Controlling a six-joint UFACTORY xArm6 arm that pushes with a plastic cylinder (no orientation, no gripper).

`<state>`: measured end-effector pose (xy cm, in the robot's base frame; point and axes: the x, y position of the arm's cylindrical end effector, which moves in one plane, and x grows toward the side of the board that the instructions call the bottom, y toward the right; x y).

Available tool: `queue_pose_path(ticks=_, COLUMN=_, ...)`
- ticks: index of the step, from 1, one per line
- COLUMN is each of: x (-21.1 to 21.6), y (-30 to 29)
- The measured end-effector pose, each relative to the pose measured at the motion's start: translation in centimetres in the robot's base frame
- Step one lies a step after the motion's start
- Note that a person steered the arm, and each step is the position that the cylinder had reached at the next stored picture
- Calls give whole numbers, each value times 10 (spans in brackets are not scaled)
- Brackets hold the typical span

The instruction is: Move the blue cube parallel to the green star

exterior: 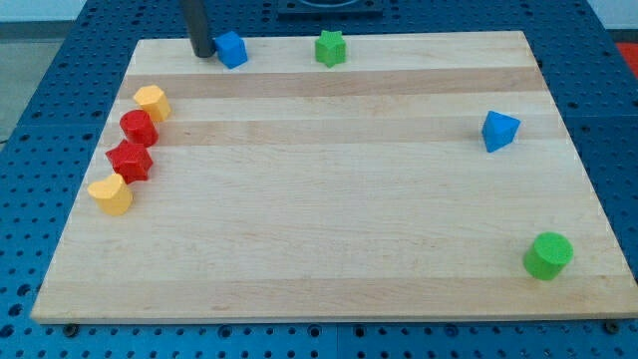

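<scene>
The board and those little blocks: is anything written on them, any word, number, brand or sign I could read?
None: no text can be read anywhere in this view.
The wooden board shows only grain.
The blue cube, the green star and the other blocks are plain.
My tip, just to the view's left of the blue cube, is plain dark.
</scene>
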<state>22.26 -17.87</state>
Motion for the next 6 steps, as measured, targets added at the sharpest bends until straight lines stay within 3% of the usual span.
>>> queue_pose_path(ticks=2, x=4, y=51)
queue_pose_path(ticks=4, x=12, y=51)
queue_pose_path(ticks=5, x=95, y=67)
queue_pose_path(ticks=6, x=162, y=162)
